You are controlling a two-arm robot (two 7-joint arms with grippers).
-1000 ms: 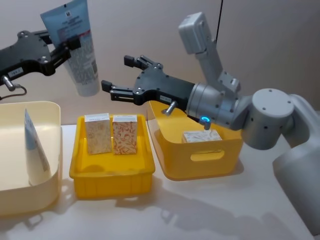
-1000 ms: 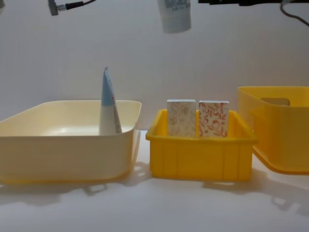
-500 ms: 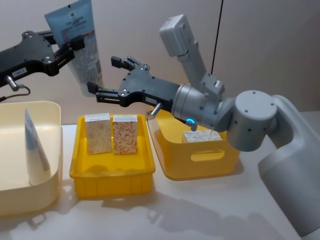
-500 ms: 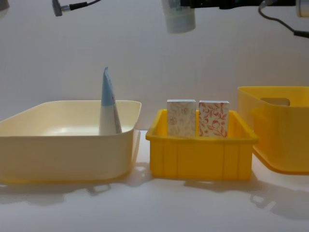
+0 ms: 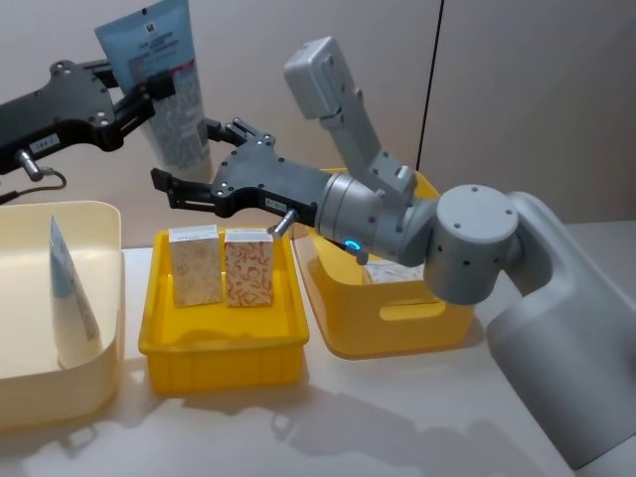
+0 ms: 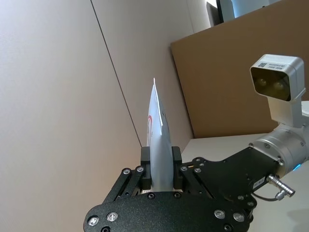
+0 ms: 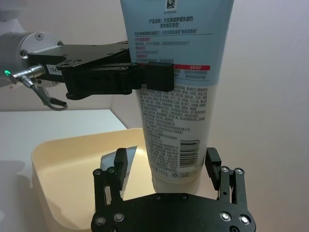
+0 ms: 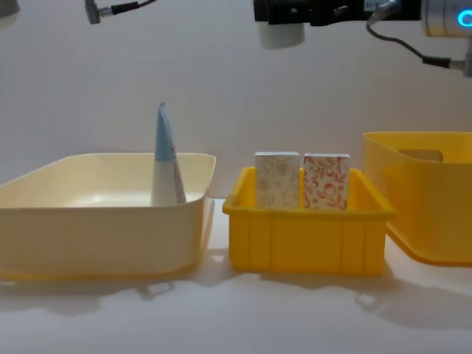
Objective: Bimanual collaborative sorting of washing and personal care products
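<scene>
Black right pincer now open round tube; left pincer still clamped.

This looks like a robot test lab rather than a home or shop. A plain white table stands against bare beige wall panels with a thin dark seam between them, and a large sheet of brown cardboard leans nearby as a makeshift screen. On the table sit only plastic sorting bins: a cream bin, a small yellow bin and a larger yellow bin, laid out in a row.
</scene>
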